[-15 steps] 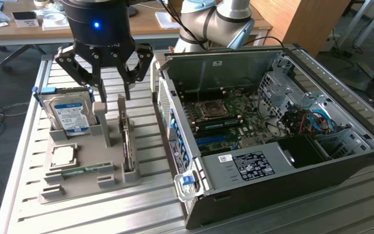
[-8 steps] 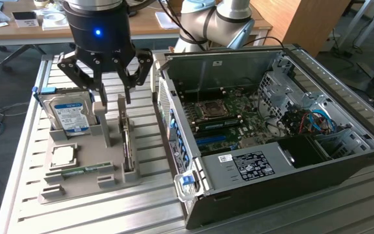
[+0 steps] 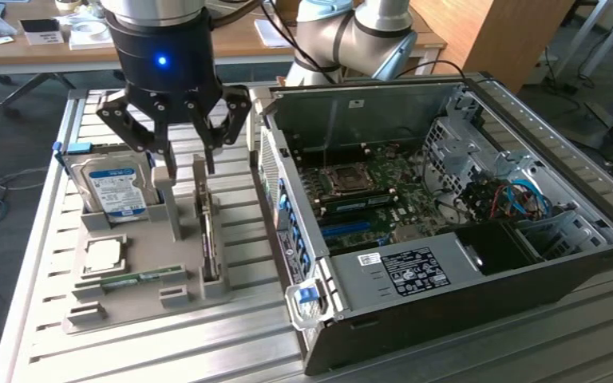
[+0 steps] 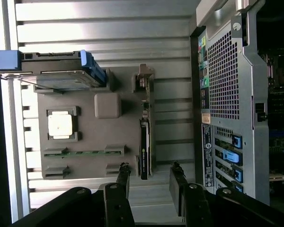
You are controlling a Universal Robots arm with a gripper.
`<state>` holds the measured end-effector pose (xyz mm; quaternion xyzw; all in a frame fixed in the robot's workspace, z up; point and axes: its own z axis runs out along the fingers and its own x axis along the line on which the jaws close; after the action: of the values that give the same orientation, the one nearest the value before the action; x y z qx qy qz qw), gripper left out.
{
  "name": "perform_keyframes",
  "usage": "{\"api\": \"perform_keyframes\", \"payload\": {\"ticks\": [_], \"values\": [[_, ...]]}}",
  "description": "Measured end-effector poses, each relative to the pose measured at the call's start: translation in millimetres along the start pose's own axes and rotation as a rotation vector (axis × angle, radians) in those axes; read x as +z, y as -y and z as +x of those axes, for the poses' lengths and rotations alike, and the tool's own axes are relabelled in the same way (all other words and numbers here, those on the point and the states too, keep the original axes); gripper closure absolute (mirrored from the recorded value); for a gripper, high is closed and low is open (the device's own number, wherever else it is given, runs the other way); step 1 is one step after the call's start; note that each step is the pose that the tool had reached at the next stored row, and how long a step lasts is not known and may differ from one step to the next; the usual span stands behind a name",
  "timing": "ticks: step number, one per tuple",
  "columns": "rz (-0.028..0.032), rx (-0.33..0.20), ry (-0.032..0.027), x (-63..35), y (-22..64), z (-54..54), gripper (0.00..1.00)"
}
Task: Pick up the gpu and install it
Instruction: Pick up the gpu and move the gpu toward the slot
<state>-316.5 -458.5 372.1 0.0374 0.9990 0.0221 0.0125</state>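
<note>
The gpu (image 3: 208, 231) stands on its long edge in a slot of the grey holder tray (image 3: 125, 307), a thin dark card with its silver bracket at the far end. In the wrist view the gpu (image 4: 144, 142) runs away from the fingers, with the bracket end farthest. My gripper (image 3: 184, 155) hangs a little above the card, open, holding nothing. Its two black fingertips (image 4: 124, 168) frame the card's near end, and my gripper (image 4: 150, 168) does not touch it.
On the tray (image 4: 109, 135) a blue-labelled hard drive (image 3: 115, 187) stands upright, a CPU (image 3: 104, 255) lies flat, and a memory stick (image 3: 136, 279) stands on its long edge. The open computer case (image 3: 392, 327) lies at the exterior view's right, motherboard up. Both rest on a slatted aluminium table (image 3: 232, 351).
</note>
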Motion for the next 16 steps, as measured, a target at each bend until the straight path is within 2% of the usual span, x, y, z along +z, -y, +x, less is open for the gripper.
{"api": "perform_keyframes", "payload": {"ticks": [9,16], "values": [[0.0000,0.000,0.0000,1.2,0.1,0.0,0.53],[0.0000,0.000,0.0000,6.9,0.3,0.2,0.53]]}}
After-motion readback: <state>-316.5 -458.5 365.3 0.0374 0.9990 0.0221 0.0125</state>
